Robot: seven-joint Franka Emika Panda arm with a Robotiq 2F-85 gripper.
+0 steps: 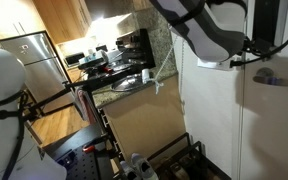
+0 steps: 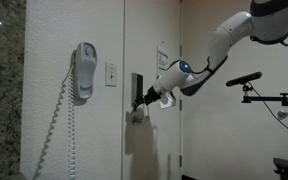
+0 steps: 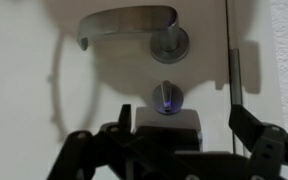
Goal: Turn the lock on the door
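The white door [image 3: 24, 110] fills the wrist view. Its silver lever handle [image 3: 124, 22] is at the top, and the lock's small round silver turn knob [image 3: 166, 97] sits just below it. My gripper [image 3: 184, 116] is open. Its two dark fingers stand either side of and slightly below the knob, not touching it. In an exterior view the black lock box [image 2: 137, 84] stands on the door [image 2: 154, 40], and my gripper [image 2: 144, 100] is up against its lower end. The box also shows in the wrist view.
A wall phone [image 2: 83, 70] with a coiled cord and a light switch [image 2: 111, 73] hang on the wall beside the door. A tripod arm [image 2: 246, 80] stands behind my arm. An exterior view shows a kitchen counter [image 1: 124, 80] above a tan panel [image 1: 134, 120].
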